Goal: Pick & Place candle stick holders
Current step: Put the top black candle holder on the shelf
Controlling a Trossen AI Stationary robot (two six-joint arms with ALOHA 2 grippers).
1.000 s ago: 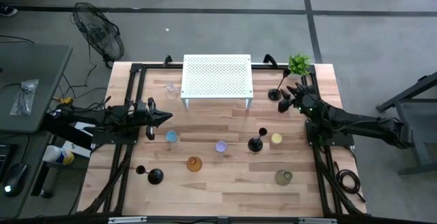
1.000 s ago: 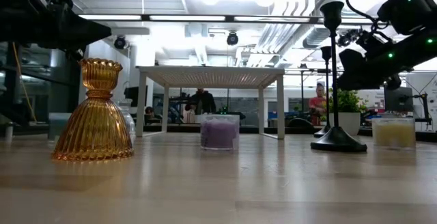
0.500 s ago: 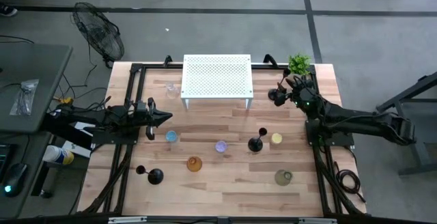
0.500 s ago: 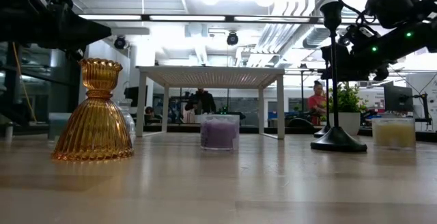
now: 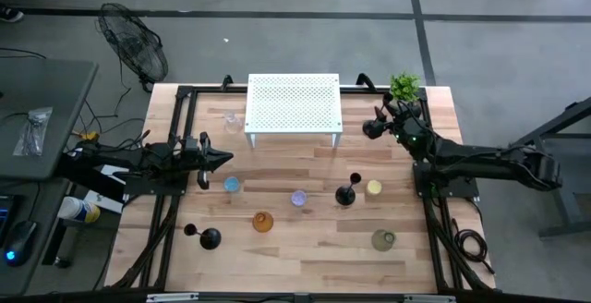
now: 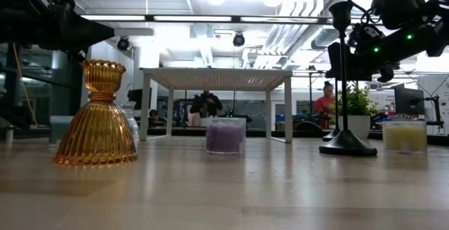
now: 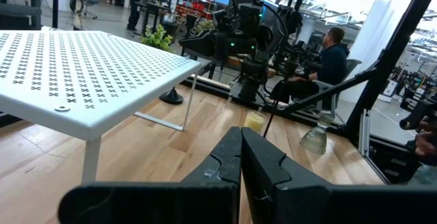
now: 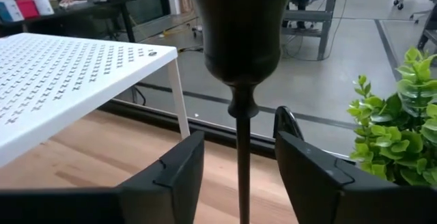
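Observation:
A slim black candlestick (image 5: 370,130) stands upright on its round base at the table's far right, beside a potted plant (image 5: 404,86). My right gripper (image 5: 379,124) is open around its thin stem (image 8: 240,162), below the cup (image 8: 239,26), with a gap showing on each side. A second black candlestick (image 5: 346,193) stands mid-table and a third (image 5: 207,238) near the front left. Coloured glass holders, blue (image 5: 231,185), purple (image 5: 298,198), amber (image 5: 263,221), yellow (image 5: 373,188) and grey (image 5: 383,239), rest on the wood. My left gripper (image 7: 240,142) waits shut at the left.
A white perforated shelf (image 5: 294,104) stands on legs at the table's far middle, left of the right gripper. A clear glass (image 5: 231,118) sits beside its left end. The plant's leaves (image 8: 403,128) are close behind the candlestick. People sit in the room beyond the table.
My right gripper has moved toward the table's far edge and a little left and up, coming in around the stem of the candlestick by the plant. The candlestick has stayed in place.

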